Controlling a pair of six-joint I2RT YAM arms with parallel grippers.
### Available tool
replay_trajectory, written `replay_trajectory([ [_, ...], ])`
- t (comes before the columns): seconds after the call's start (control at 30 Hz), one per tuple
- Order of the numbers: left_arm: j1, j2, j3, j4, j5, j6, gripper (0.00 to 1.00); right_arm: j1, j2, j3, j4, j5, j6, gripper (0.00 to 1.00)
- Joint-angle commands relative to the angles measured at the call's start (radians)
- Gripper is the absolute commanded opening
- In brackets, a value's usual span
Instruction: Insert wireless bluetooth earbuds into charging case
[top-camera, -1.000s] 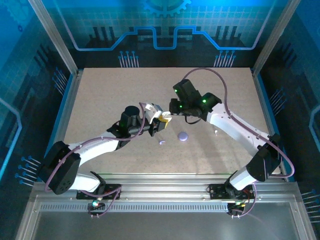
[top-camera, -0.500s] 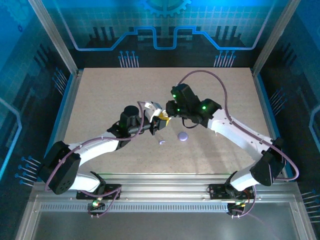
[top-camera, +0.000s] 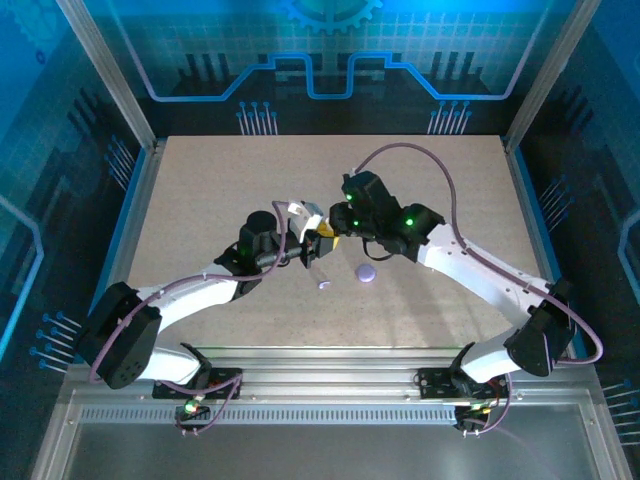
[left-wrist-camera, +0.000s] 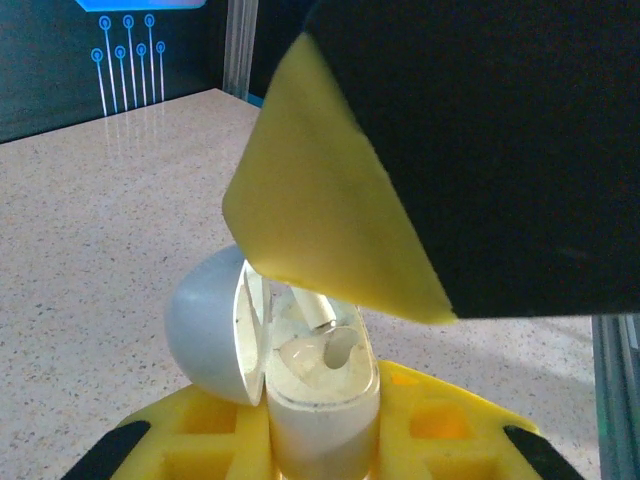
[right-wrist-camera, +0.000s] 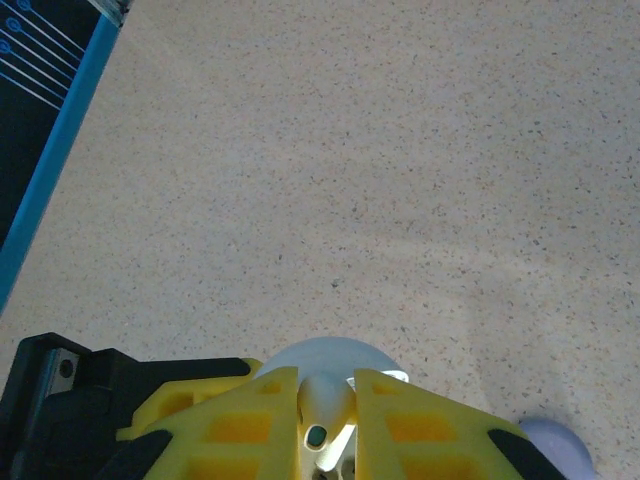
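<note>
My left gripper (top-camera: 314, 250) is shut on the charging case (left-wrist-camera: 322, 400), held upright with its pale lavender lid (left-wrist-camera: 205, 322) swung open to the left. One socket in the off-white case looks empty. My right gripper (top-camera: 344, 212) is shut on a white earbud (right-wrist-camera: 321, 402). Its stem (left-wrist-camera: 312, 306) points down into the case mouth, touching or just above the other socket. The right gripper's yellow finger (left-wrist-camera: 320, 220) hangs right over the case. A second tiny pale earbud (top-camera: 323, 284) lies on the table in front of the grippers.
A small round lavender disc (top-camera: 367, 271) lies on the speckled tabletop (top-camera: 220, 190), right of the loose earbud; it also peeks in at the right wrist view's lower edge as disc (right-wrist-camera: 556, 450). Metal frame posts and blue walls ring the table.
My right arm has moved only slightly, keeping its earbud over the open case. The left arm has barely moved.
</note>
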Motion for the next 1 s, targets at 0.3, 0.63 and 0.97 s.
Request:
replay_trajectory([
  [0.3, -0.006, 0.006, 0.003, 0.105, -0.032, -0.040, 0.20, 0.045, -0.043, -0.047, 0.052, 0.051, -0.026, 0.17],
  [0.63, -0.005, 0.004, 0.009, 0.113, -0.048, -0.053, 0.20, 0.077, -0.083, -0.097, 0.077, 0.093, -0.076, 0.17],
  [0.97, -0.005, 0.003, 0.019, 0.111, -0.032, -0.054, 0.20, 0.098, -0.111, -0.143, 0.078, 0.174, -0.098, 0.17],
])
